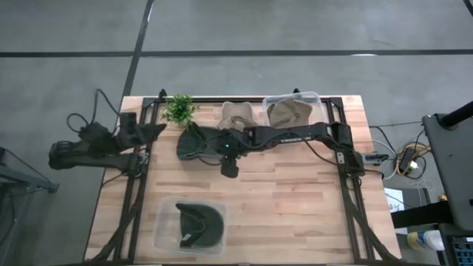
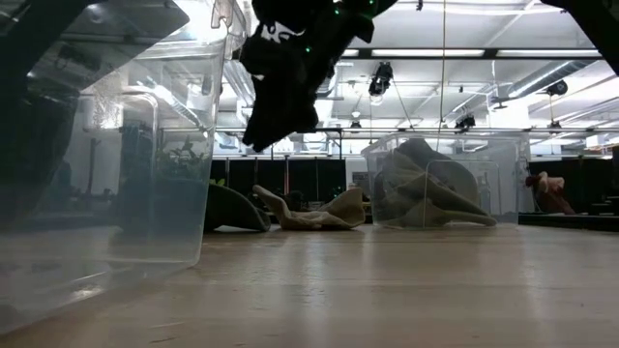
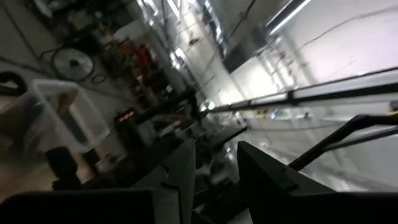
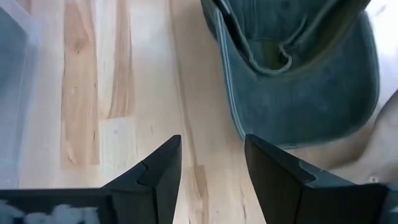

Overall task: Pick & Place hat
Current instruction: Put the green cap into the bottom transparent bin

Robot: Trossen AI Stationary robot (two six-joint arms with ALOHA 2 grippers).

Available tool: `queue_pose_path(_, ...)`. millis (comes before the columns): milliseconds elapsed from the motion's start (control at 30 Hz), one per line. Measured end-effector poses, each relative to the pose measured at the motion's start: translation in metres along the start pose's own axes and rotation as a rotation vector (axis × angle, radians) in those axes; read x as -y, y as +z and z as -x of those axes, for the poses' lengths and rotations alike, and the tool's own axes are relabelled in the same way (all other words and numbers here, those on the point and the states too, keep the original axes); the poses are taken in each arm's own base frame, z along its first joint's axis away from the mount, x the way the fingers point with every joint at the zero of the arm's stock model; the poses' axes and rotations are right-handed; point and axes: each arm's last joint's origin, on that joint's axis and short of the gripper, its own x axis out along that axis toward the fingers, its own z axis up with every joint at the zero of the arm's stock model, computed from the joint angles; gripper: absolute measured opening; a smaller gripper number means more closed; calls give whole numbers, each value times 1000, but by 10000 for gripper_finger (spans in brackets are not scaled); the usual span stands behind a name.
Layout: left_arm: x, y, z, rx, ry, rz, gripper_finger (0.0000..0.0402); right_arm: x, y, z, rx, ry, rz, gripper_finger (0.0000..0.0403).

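Over the middle of the pale wooden plank counter the right arm reaches across from three o'clock, its right hand hanging above the boards with the two dark fingers spread and nothing between them, only bare wood showing in the gap. Just beyond those fingertips, toward eleven o'clock, lies a dark green fabric cap flat on the counter, apart from the hand. A beige crumpled cap rests at twelve o'clock just beside it, and another tan cap sits inside a clear plastic bin at about one o'clock. A small green leafy potted plant stands at eleven o'clock near the back edge. At seven o'clock a second clear plastic tub holds one more dark green cap. The left arm waits off the counter's nine o'clock edge, its left hand pointed out into the room, fingers parted with a narrow gap and gripping nothing.
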Motion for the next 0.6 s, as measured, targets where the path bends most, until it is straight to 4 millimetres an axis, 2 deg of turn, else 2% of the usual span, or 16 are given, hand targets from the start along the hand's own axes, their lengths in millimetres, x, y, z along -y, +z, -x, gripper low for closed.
queue_pose_path(233, 11, 3, -11, -101, 116, -38, 113, 1, -2, -9, 71, 7, 31, 164)
queue_pose_path(433, 18, 8, -11, -167, 214, -86, 113, 5, -9, -22, 51, 1, 7, 160)
queue_pose_path(600, 13, 5, -9, -286, 377, -175, 113, 4, -11, -22, 19, 12, -89, 157)
